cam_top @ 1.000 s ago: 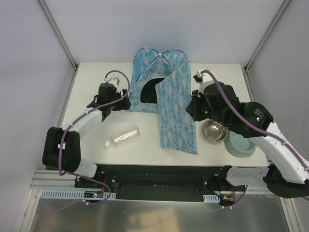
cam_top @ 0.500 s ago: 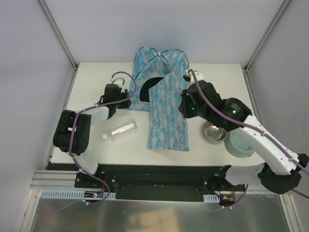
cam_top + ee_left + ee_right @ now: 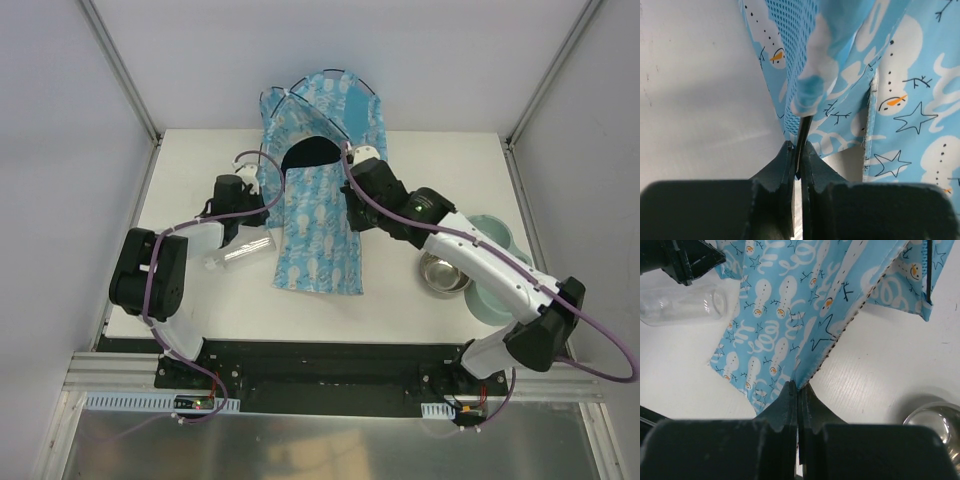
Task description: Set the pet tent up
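Pet tent standing far centre; mat held up before it by the right gripper; bottle lying left of mat; bowl sitting right of mat; second bowl sitting just right of it.

White table, pet tent at the back, printed mat, clear bottle, steel bowl, green bowl

The pet tent is a small dome of light-blue fabric printed with white snowmen and stars, carried on thin black poles arching over it. It stands at the far middle of the surface, with its dark arched doorway facing the near edge. At its lower left corner, a black pole end is pinched between the left fingers.
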